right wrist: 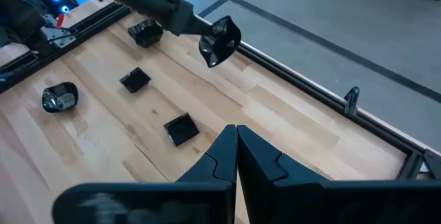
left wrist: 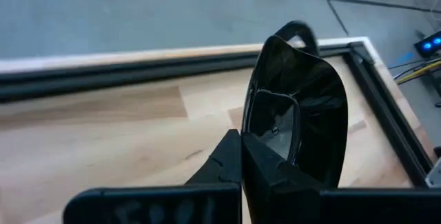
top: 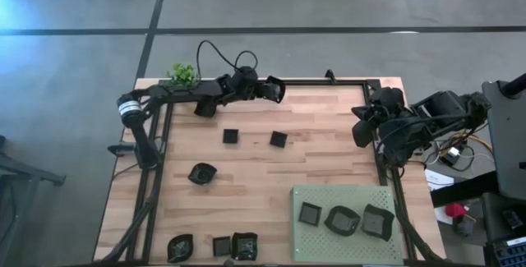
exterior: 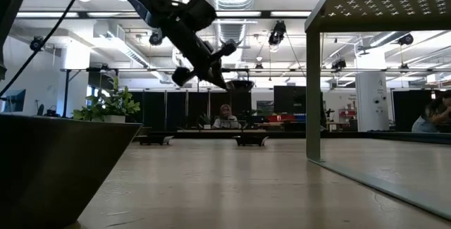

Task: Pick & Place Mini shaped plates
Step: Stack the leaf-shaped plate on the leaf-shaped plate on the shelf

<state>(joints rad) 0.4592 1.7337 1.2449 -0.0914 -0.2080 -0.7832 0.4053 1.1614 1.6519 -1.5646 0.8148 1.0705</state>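
Observation:
My left gripper (top: pixel 269 89) is up over the far middle of the table, shut on a small black wavy-rimmed plate (left wrist: pixel 298 107), which also shows in the right wrist view (right wrist: pixel 219 41). Three mini plates lie on the green mat (top: pixel 345 195) at the near right: a square one (top: pixel 310 214), a rounded one (top: pixel 343 220) and another (top: pixel 377 223). More plates rest on the wood: two squares (top: pixel 231 136) (top: pixel 279 140), a rounded one (top: pixel 202 173), and three at the near edge (top: pixel 222 246). My right gripper (right wrist: pixel 236 145) waits shut at the right edge, touching nothing. My left gripper pinches the plate by its rim (left wrist: pixel 265 145) between the two fingers (left wrist: pixel 231 158). The arm reaches from the table's left, and in the low view the fingers (exterior: pixel 211 63) slant downward. The plate is lifted clear of the table and stands tipped on edge beyond the fingertips.
A small green plant (top: pixel 182 74) stands at the far left corner. A black frame rail (top: pixel 329 81) runs along the far and side edges. One dark plate (exterior: pixel 63 165) sits right by the low camera. Bare wood lies between the loose plates and the mat.

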